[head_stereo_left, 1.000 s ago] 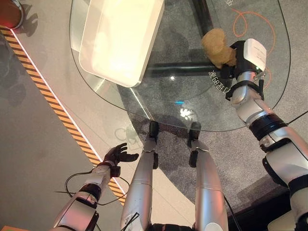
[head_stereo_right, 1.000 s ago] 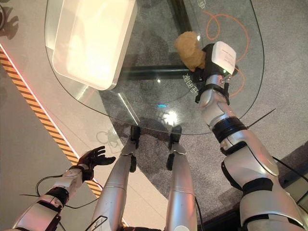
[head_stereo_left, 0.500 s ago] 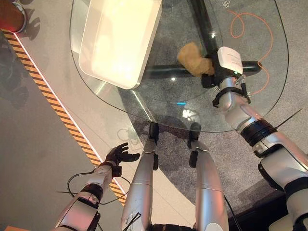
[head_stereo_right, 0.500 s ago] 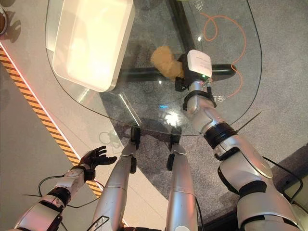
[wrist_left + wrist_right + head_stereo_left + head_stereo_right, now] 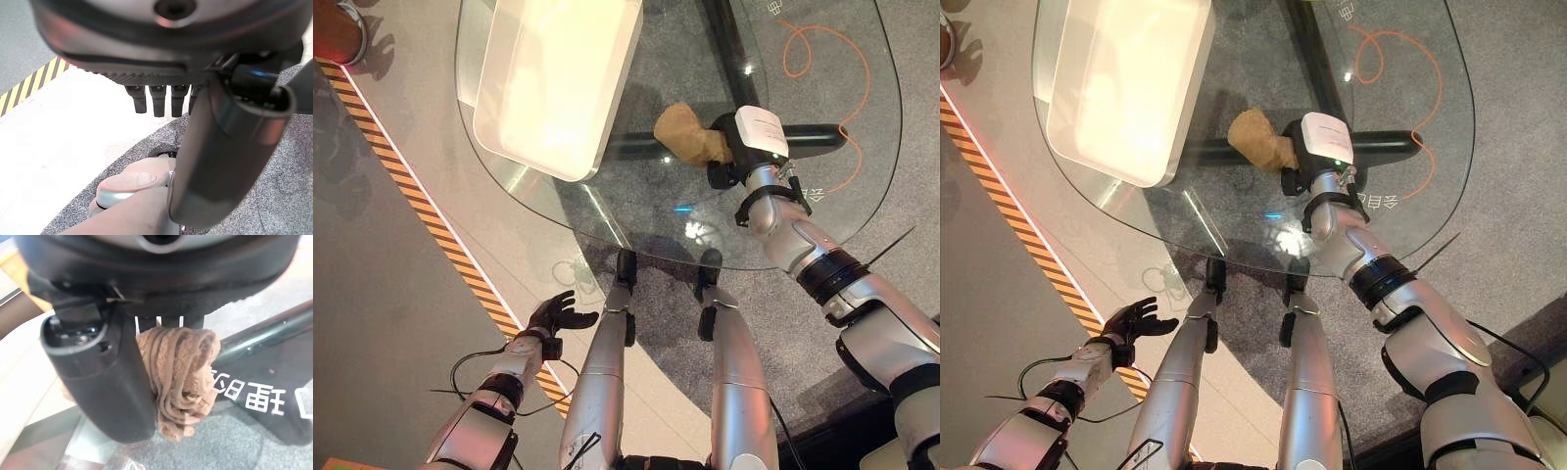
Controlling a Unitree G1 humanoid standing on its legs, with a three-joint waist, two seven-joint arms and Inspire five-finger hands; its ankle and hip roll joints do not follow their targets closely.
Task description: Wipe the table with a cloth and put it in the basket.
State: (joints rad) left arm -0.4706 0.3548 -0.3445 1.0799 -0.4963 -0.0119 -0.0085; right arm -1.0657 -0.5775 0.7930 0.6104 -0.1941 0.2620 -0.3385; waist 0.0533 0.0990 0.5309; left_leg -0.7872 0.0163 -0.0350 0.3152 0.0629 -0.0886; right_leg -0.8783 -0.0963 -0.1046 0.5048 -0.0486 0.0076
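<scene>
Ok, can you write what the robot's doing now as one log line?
step: wiping | right robot hand: shut on brown cloth, on glass table | left robot hand: open, idle by floor | basket: on table

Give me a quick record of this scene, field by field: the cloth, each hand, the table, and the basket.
cloth: brown cloth, bunched, on the glass near the table's middle
right hand: right hand shut on the cloth, fingers and thumb curled round it in the right wrist view
left hand: left hand low beside the table, over the floor, fingers relaxed, holding nothing
table: round glass table, dark frame visible beneath
basket: white basket on the table's left part, apart from the cloth
task state: cloth not yet in the basket
</scene>
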